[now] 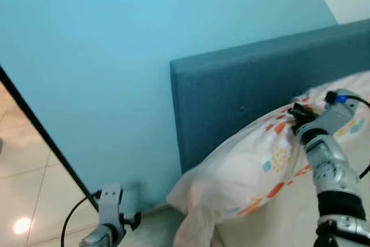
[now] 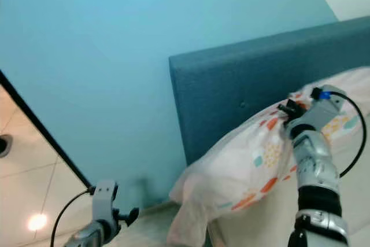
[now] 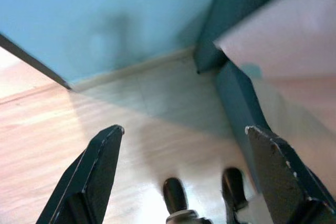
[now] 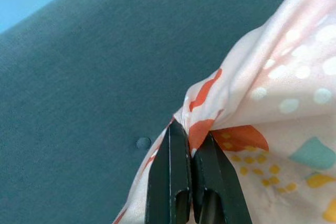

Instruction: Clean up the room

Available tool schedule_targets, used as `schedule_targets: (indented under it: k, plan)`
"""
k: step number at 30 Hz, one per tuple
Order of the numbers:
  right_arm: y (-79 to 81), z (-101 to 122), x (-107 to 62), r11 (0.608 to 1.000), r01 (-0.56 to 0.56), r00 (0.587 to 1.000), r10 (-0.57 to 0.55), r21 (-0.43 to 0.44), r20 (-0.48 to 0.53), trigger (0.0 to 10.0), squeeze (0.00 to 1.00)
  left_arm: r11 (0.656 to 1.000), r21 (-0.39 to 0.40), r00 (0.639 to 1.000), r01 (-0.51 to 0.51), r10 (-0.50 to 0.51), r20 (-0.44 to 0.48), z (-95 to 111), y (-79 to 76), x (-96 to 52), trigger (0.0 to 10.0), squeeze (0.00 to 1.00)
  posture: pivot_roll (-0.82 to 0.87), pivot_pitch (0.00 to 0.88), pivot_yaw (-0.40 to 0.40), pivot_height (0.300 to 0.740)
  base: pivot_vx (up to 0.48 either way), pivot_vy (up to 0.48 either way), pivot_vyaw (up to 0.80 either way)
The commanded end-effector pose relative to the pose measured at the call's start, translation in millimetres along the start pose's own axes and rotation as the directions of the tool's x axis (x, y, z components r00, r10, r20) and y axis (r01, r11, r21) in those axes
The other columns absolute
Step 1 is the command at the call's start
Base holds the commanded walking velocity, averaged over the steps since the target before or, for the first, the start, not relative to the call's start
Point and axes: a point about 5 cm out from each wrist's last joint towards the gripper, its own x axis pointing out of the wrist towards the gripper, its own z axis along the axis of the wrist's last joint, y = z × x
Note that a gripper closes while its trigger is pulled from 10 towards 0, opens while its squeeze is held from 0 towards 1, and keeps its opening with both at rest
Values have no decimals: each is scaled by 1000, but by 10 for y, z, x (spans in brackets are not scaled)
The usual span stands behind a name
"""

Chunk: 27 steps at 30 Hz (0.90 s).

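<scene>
From the head camera, the right gripper [image 1: 296, 112] reaches up and forward and pinches a fold of the patterned blanket [image 1: 254, 166] near its upper edge, just in front of the blue upholstered headboard [image 1: 243, 91]. The blanket slumps away from that gripper toward the bed's corner, one end hanging over the edge of the mattress [image 1: 289, 224]. It looks to be mid-placement: grasped but not yet lying square against the headboard, so straightening and letting go are still to come. The left gripper [image 1: 132, 221] hangs low beside the bed, over the pale floor [image 1: 23, 166]. Behind it is a light blue wall [image 1: 115, 56], and a dark threshold strip [image 1: 40, 131] separates the tiled area from this room.

In the left wrist view, the left gripper's fingers [image 3: 94, 174] stand wide apart with nothing between them; ahead of them lie wood-look flooring [image 3: 52, 129], the skirting and the bed's corner.

In the right wrist view, the right gripper's fingers [image 4: 170, 177] are pressed together on a bunched orange-and-white fold of blanket fabric, with the headboard and one of its button tufts [image 4: 142, 143] close behind.
</scene>
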Motion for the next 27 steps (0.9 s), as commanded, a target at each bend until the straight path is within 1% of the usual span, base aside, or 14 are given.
schedule_targets:
  k: [1, 5, 7, 8, 10, 14, 16, 17, 18, 21, 23, 24, 26, 27]
  plan:
    - [113, 83, 94, 997, -62, 997, 60, 38, 53, 10000, 0, 1000, 27, 1000, -9, 9, -28, -110, 69, -54, 10000, 0, -12, 28, 27, 739, 0, 0, 0]
    - [92, 66, 107, 996, -52, 998, 49, 66, 48, 10000, 0, 999, 31, 1000, -6, 7, -30, -128, 74, -63, 10000, 0, -12, 28, 27, 739, 0, 0, 0]
    - [20, 78, 135, 983, -36, 998, 24, 182, 65, 10000, 0, 999, 41, 999, -3, 5, -40, -203, 111, -105, 10000, 0, 11, 76, 28, 739, 0, 0, 0]
    - [20, 78, 135, 983, -36, 998, 24, 182, 65, 10000, 0, 999, 41, 999, -3, 5, -40, -203, 111, -105, 10000, 0, 11, 76, 28, 739, 0, 0, 0]
    - [-64, 113, 176, 945, -18, 996, -10, 325, 86, 10000, 0, 998, 62, 998, 2, 2, -67, -339, 187, -188, 10000, 0, 33, 119, 28, 739, 0, 0, 0]
    - [-74, 157, 205, 928, -23, 995, -16, 373, 100, 10000, 0, 997, 77, 996, 5, 2, -85, -431, 244, -252, 10000, 0, 53, 143, 26, 739, 0, 0, 0]
    - [-43, 449, 274, 921, -71, 983, -2, 382, 186, 10000, 0, 996, 89, 996, 4, 4, -91, -506, 328, -330, 10000, 0, 80, 191, 26, 739, 0, 0, 0]
    - [-43, 449, 274, 921, -71, 983, -2, 382, 186, 10000, 0, 996, 89, 996, 4, 4, -91, -506, 328, -330, 10000, 0, 80, 191, 26, 739, 0, 0, 0]
    - [-34, 587, 294, 918, -93, 974, 4, 386, 226, 10000, 0, 996, 94, 996, 5, 4, -91, -531, 361, -362, 10000, 0, 83, 197, 26, 739, 0, 0, 0]
    - [-66, 1295, 278, 904, -184, 907, 4, 387, 422, 10000, 0, 993, 117, 996, 11, 0, -89, -572, 454, -443, 10000, 0, 109, 249, 42, 739, 0, 0, 0]
    - [-66, 1295, 278, 904, -184, 907, 4, 387, 422, 10000, 0, 993, 117, 996, 11, 0, -89, -572, 454, -443, 10000, 0, 109, 249, 42, 739, 0, 0, 0]
    - [-143, 1549, 210, 897, -217, 865, -6, 385, 501, 10000, 0, 992, 127, 996, 19, -8, -87, -597, 494, -490, 10000, 0, 117, 264, 49, 739, 0, 0, 0]
    - [-164, 1588, 196, 895, -223, 857, -8, 386, 515, 10000, 0, 991, 129, 996, 22, -11, -86, -603, 501, -502, 10000, 0, 117, 264, 49, 739, 0, 0, 0]
    - [-329, 1515, 139, 888, -196, 853, -54, 415, 519, 10000, 0, 987, 155, 995, 46, -32, -95, -639, 514, -543, 10000, 0, 139, 301, 68, 739, 0, 0, 0]
